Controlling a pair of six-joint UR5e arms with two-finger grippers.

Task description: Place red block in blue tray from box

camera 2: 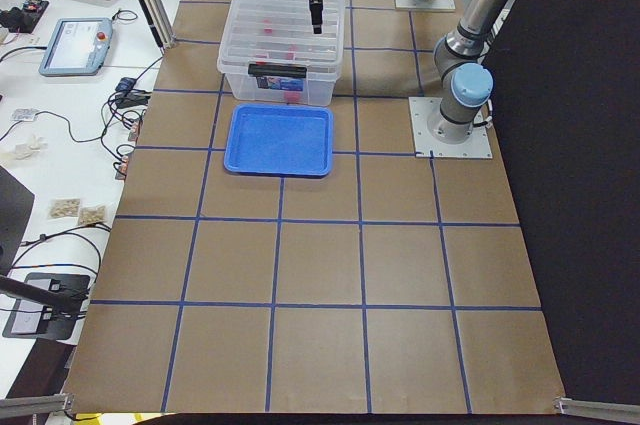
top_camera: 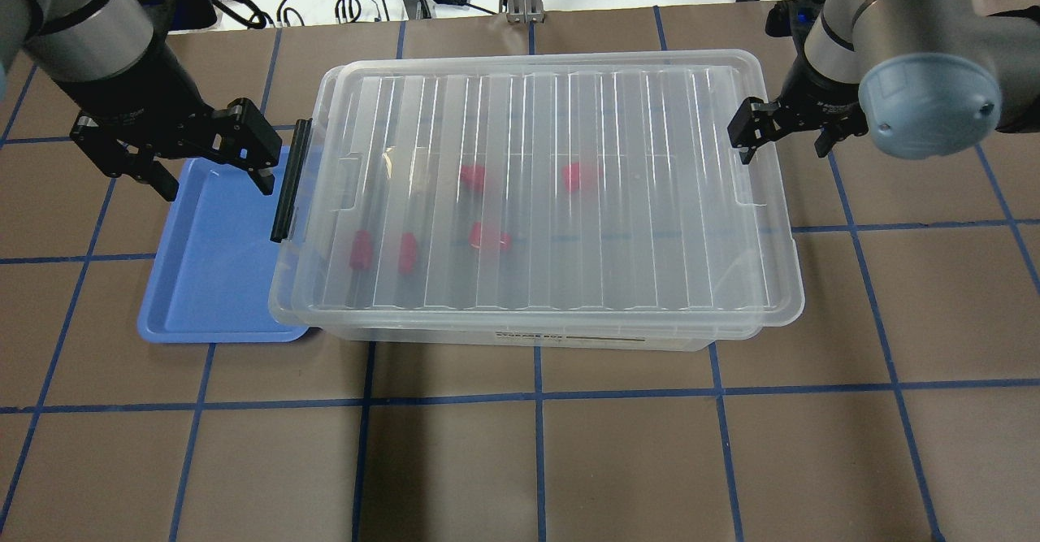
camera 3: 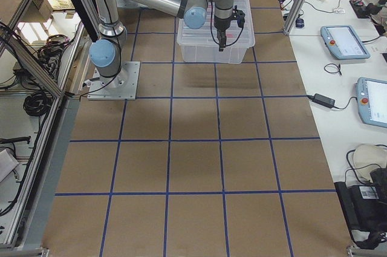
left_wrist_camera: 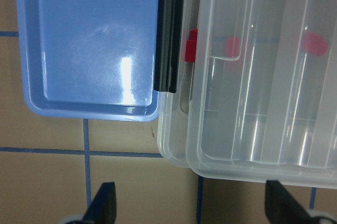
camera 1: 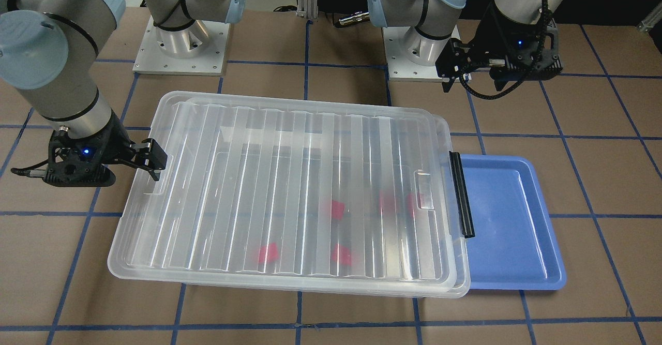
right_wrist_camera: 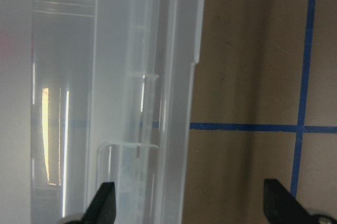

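Observation:
The clear box (top_camera: 609, 160) stands partly open under its ribbed lid (camera 1: 258, 153), with a black bar (top_camera: 291, 180) on the end next to the blue tray (top_camera: 203, 282). Several red blocks (top_camera: 473, 178) show blurred through the lid, also in the front view (camera 1: 335, 209) and the left wrist view (left_wrist_camera: 190, 52). The blue tray (camera 1: 507, 221) holds nothing and part of it lies under the box end. My left gripper (top_camera: 215, 183) is open above the tray's far end, near the bar (left_wrist_camera: 168, 29). My right gripper (top_camera: 784, 144) is open at the box's opposite end (right_wrist_camera: 131, 76).
Two arm bases (camera 1: 181, 45) stand on plates behind the box. Cables and tablets (camera 2: 75, 45) lie on a side bench beyond the table edge. Blue tape lines grid the brown table (top_camera: 536, 444).

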